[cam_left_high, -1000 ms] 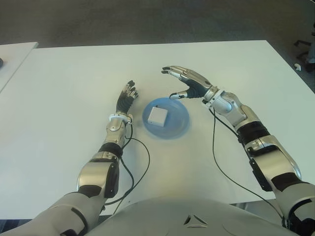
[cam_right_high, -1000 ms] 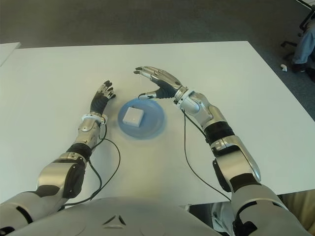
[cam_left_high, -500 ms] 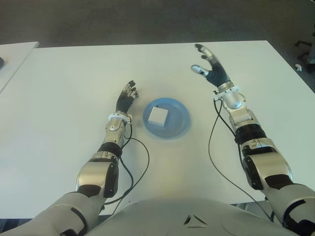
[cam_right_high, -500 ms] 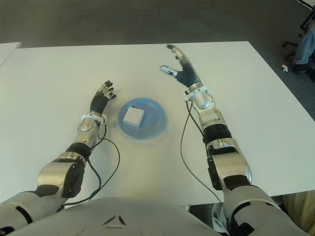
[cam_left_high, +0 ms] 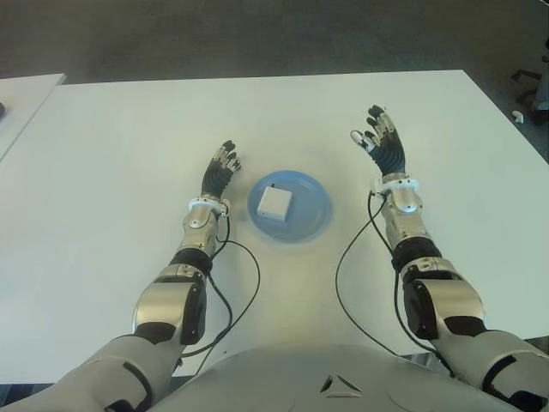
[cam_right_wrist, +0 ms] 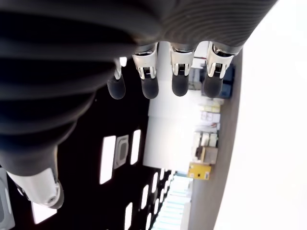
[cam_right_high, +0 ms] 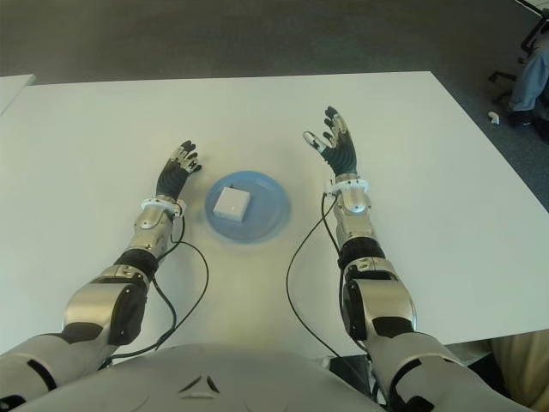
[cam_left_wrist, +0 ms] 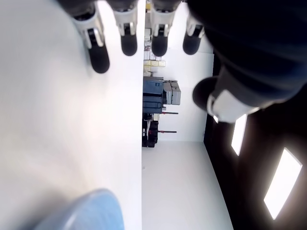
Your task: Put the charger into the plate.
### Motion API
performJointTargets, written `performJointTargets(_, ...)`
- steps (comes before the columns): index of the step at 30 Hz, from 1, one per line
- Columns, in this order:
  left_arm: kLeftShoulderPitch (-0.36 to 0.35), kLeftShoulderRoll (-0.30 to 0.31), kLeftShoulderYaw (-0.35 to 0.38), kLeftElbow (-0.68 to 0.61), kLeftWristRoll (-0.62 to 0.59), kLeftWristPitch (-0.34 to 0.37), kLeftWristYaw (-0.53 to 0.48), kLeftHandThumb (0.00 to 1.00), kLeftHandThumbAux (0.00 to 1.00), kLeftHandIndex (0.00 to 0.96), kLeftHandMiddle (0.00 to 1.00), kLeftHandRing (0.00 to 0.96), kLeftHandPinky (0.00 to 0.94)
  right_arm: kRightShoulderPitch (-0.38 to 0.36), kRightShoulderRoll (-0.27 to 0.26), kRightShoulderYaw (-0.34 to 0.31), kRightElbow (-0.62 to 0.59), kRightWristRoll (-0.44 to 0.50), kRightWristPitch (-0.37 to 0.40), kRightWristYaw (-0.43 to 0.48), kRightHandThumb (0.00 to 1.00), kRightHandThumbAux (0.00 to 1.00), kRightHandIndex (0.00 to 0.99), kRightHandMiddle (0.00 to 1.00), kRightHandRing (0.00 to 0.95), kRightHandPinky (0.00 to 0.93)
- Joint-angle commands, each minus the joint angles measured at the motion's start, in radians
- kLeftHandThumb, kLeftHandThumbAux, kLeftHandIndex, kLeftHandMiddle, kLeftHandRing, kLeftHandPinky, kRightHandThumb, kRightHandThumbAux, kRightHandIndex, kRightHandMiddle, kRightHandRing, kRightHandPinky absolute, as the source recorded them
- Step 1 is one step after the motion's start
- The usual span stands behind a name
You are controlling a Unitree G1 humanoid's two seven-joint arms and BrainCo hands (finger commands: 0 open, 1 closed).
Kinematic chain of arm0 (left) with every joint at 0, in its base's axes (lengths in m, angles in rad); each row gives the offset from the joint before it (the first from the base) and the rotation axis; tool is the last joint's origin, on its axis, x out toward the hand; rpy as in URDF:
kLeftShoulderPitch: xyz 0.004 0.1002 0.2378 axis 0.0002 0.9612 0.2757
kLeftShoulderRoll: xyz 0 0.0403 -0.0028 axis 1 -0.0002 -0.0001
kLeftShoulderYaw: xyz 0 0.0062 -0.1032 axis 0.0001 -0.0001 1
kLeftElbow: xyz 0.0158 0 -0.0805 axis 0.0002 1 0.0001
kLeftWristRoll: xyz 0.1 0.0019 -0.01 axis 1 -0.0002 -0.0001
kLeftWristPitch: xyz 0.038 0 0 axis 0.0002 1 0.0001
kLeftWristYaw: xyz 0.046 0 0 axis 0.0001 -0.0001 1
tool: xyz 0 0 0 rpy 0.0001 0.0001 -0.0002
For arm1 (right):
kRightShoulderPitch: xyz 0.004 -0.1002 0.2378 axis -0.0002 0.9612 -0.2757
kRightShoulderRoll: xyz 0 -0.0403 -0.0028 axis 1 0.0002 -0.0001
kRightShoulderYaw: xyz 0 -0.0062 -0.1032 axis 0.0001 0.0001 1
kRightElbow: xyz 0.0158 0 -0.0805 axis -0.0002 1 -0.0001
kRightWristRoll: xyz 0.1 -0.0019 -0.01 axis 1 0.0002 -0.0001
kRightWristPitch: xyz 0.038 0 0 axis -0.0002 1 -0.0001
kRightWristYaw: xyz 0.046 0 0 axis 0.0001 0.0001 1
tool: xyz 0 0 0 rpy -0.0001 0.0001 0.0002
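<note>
A small white square charger (cam_left_high: 275, 202) lies inside the round blue plate (cam_left_high: 312, 213) at the middle of the white table. My right hand (cam_left_high: 381, 148) is to the right of the plate, clear of it, fingers stretched out and holding nothing. My left hand (cam_left_high: 221, 170) shows just left of the plate, fingers relaxed and empty. A blue edge of the plate (cam_left_wrist: 84, 214) appears in the left wrist view.
The white table (cam_left_high: 111, 154) spreads wide on all sides of the plate. Black cables (cam_left_high: 244, 292) trail from both forearms across the near part of the table. A second table's corner (cam_left_high: 26, 94) shows at far left, chair parts (cam_right_high: 523, 81) at far right.
My right hand has drawn away from above the plate, swinging right and then back toward me, empty. The charger stays in the plate. The left hand has not moved.
</note>
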Motion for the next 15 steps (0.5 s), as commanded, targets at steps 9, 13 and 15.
performJointTargets(9, 0.022, 0.006, 0.010, 0.014, -0.007, 0.040, -0.020, 0.000, 0.616, 0.000, 0.000, 0.000, 0.000, 0.070, 0.054, -0.004, 0.025, -0.001, 0.011, 0.016, 0.001, 0.777, 0.015, 0.028, 0.009, 0.036)
performJointTargets(13, 0.024, 0.003, 0.012, 0.009, -0.010, 0.049, -0.018, 0.000, 0.623, 0.000, 0.000, 0.000, 0.000, 0.086, 0.061, -0.001, 0.036, -0.003, 0.017, 0.027, 0.000, 0.817, 0.027, 0.034, 0.017, 0.053)
performJointTargets(15, 0.027, 0.001, 0.012, 0.005, -0.010, 0.051, -0.017, 0.000, 0.626, 0.000, 0.000, 0.000, 0.000, 0.092, 0.063, -0.001, 0.045, -0.001, 0.020, 0.033, 0.000, 0.825, 0.030, 0.035, 0.020, 0.054)
